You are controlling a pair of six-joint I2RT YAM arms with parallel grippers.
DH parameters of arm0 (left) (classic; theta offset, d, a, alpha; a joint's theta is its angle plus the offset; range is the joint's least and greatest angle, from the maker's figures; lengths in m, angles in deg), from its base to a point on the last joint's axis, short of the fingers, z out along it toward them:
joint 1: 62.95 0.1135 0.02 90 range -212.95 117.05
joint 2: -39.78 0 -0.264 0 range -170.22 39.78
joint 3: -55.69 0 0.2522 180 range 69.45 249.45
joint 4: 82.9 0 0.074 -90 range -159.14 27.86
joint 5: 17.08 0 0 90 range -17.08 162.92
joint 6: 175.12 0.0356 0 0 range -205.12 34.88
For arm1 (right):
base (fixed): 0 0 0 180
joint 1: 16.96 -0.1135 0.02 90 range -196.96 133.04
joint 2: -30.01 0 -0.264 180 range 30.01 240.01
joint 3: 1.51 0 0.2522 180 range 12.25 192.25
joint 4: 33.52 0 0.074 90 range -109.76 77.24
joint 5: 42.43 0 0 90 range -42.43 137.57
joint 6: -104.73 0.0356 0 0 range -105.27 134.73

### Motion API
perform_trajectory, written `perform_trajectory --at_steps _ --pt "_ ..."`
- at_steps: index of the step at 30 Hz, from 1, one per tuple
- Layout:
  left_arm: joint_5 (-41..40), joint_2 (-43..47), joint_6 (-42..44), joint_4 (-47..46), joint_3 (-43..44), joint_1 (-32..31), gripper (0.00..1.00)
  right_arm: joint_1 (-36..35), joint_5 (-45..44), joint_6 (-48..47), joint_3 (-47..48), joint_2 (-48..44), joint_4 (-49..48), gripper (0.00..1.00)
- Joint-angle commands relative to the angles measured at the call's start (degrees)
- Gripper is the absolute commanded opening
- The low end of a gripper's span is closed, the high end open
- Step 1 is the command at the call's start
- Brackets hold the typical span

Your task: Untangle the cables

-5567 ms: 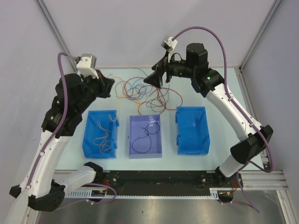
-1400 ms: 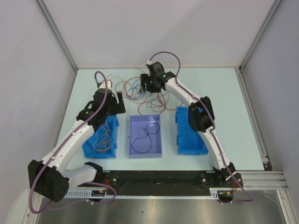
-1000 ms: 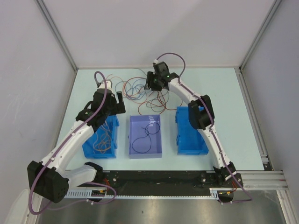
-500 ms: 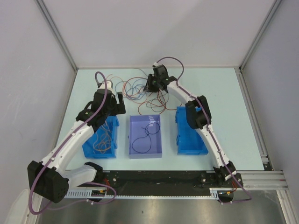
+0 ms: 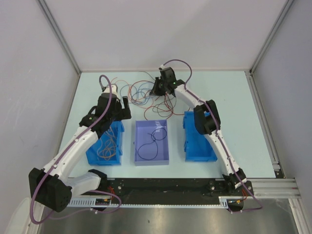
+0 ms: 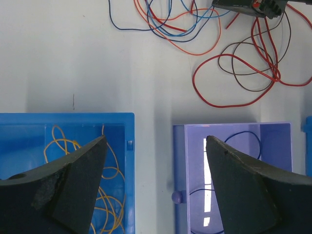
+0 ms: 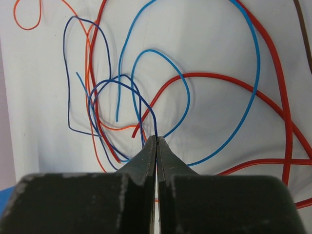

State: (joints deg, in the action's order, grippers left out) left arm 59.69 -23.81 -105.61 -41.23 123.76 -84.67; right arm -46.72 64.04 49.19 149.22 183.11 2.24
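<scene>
Left gripper (image 5: pixel 126 104) (image 6: pixel 155 142) hangs over the far end of the blue plastic bin on the left (image 5: pixel 90 142) (image 6: pixel 68 117). Its jaws are spread wide and nothing is between them. This bin holds a loose coil of orange-tan wires (image 5: pixel 108 145) (image 6: pixel 109 195).

Next to the right is a purple plastic bin (image 5: pixel 151 122) (image 6: pixel 229 125), with one dark navy wire loop (image 6: pixel 246 132) lying inside.

On the pale tabletop (image 5: pixel 234 107) beyond the bins is the tangle of thin loose cables (image 5: pixel 144 95) (image 7: pixel 214 75). It has red, orange, light blue, dark navy and brown strands in overlapping loops, spread out from the middle of the far side.

Right gripper (image 5: pixel 156 90) (image 7: pixel 156 139) is down at the right part of this tangle with its jaws clenched flat together. In the wrist view a single dark navy strand (image 7: pixel 155 122) arches down and runs straight into the seam at the fingertips, so it is pinched there. Red and light blue strands pass just beside the tips, outside the grip.

Blue plastic bin on the right (image 5: pixel 191 146) sits partly under the right arm. I cannot make out its contents.
</scene>
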Motion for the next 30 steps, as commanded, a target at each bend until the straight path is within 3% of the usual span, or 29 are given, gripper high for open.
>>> perform_trajectory --at_steps 1,10,15,18,22,30 --pt "0.2 1.5 0.7 -1.7 -0.3 0.4 0.88 0.0 4.2 -1.8 2.8 -8.8 -2.0 0.0" --pt "0.2 1.5 0.5 -1.8 -0.3 0.4 0.88 -1.0 11.3 -5.4 6.3 -21.2 -3.0 0.0" --pt "-0.2 2.1 0.5 -1.7 -0.5 0.4 0.88 -2.6 14.8 -9.5 0.4 -29.2 -5.3 0.0" --pt "-0.1 2.1 0.5 -1.9 -0.6 0.4 0.88 -3.0 8.1 -13.3 -6.0 -33.0 -3.4 0.0" --pt "0.0 2.2 0.4 -2.1 -0.7 0.4 0.88 -2.4 2.4 -14.8 -10.1 -32.4 1.4 0.0" --pt "3.1 -0.5 -1.2 -3.2 1.2 0.4 0.88 0.1 5.9 -13.1 -8.3 -28.8 7.1 0.0"
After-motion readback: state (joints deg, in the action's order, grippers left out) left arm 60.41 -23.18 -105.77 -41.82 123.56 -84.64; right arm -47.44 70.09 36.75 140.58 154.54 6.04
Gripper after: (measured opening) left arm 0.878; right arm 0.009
